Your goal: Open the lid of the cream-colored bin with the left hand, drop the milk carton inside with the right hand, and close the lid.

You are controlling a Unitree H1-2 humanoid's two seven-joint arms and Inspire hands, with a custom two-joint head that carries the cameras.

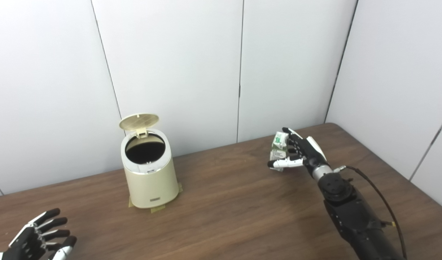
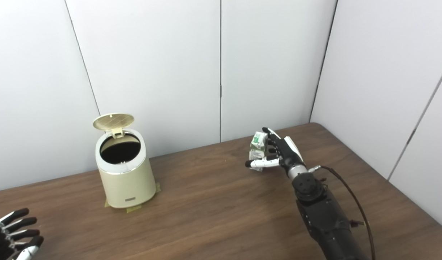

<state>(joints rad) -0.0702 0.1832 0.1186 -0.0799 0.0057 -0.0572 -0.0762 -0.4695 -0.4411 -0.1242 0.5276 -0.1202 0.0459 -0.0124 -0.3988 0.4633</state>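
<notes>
The cream-colored bin (image 1: 150, 180) stands upright on the wooden table (image 1: 228, 202), left of centre. Its round lid (image 1: 139, 121) is tipped up at the back, so the dark inside shows. A small white and green milk carton (image 1: 279, 144) sits at the table's far right, and my right hand (image 1: 302, 151) is open around it, thumb in front and fingers behind. Whether the carton still rests on the table I cannot tell. Down in the bottom left corner my left hand (image 1: 38, 236) hovers above the table with its fingers spread, holding nothing, well away from the bin.
White wall panels (image 1: 177, 72) close off the back and right side of the table. Bits of tape (image 1: 157, 208) hold the bin's base to the tabletop. A black cable (image 1: 377, 196) loops off my right forearm.
</notes>
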